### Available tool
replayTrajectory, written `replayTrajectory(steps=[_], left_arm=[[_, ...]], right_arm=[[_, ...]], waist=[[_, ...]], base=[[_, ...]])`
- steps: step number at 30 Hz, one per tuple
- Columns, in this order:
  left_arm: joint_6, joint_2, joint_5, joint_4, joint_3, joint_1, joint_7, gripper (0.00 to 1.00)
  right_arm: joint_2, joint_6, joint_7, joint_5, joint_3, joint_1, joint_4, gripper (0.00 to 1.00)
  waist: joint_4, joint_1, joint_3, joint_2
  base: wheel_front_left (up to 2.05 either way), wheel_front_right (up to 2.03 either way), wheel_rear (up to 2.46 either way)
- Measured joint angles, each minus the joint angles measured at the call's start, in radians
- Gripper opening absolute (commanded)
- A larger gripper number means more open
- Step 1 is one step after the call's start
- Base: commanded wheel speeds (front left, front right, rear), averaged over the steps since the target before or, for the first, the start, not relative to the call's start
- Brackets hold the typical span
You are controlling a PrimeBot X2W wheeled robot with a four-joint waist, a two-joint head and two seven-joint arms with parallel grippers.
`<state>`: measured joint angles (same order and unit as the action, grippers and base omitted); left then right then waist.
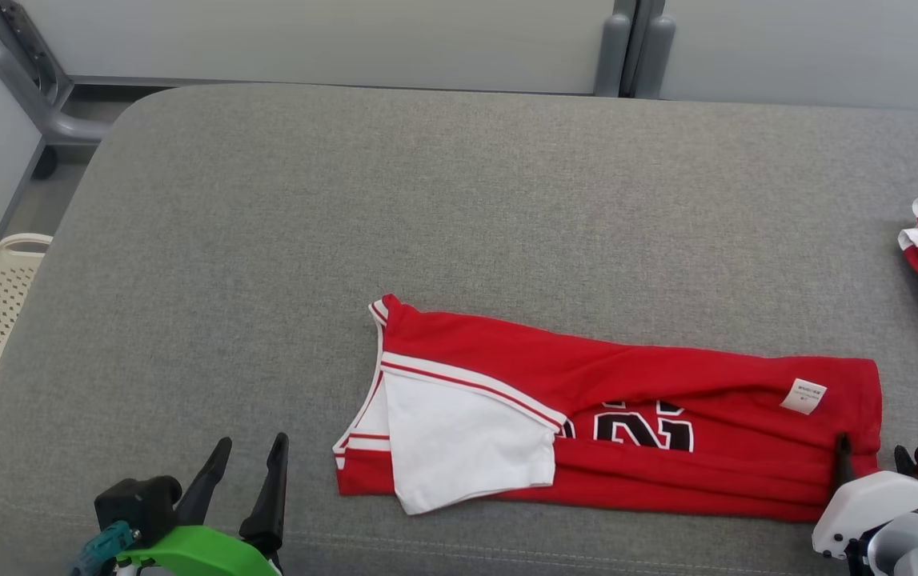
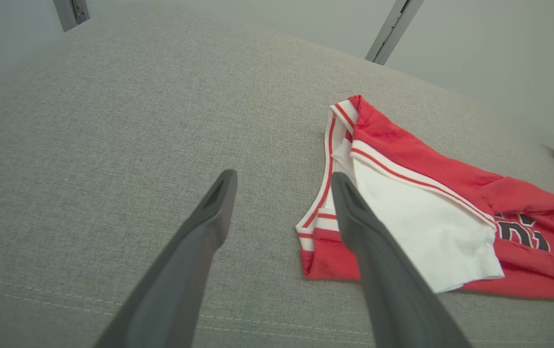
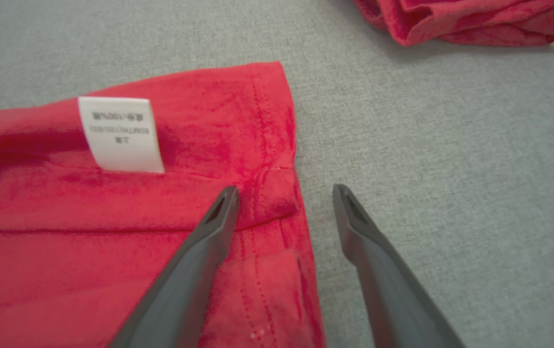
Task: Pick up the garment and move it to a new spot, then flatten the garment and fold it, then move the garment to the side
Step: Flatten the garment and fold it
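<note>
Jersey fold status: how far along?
Done: jersey flattened, folded lengthwise into a strip on the grey cushion. In hand: nothing gripped; open right gripper straddles the hem corner, open left gripper sits beside the shoulder end. Left: likely a crosswise fold, then moving it aside.

The head view looks steeply down from over the near edge of the grey fabric-padded bench (image 1: 266, 240). The left wrist view sits low, facing its far edge; the right wrist view hangs close over the red-and-white jersey (image 3: 40, 270) at its hem corner. All three share that jersey.
</note>
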<state>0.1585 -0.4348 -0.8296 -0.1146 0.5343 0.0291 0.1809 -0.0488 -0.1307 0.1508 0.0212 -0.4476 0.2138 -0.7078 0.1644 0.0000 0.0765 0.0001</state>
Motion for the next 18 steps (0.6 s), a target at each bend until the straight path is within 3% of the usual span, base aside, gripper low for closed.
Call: replayTrajectory(steps=[18], left_arm=[[-0.009, 0.003, 0.003, -0.02, 0.01, 0.024, -0.002, 1.0]], right_arm=[[-0.026, 0.004, 0.049, 0.032, -0.018, 0.098, -0.262, 1.0]], waist=[[0.023, 0.0, 0.019, -0.0001]], base=[[0.0, 0.0, 0.0]])
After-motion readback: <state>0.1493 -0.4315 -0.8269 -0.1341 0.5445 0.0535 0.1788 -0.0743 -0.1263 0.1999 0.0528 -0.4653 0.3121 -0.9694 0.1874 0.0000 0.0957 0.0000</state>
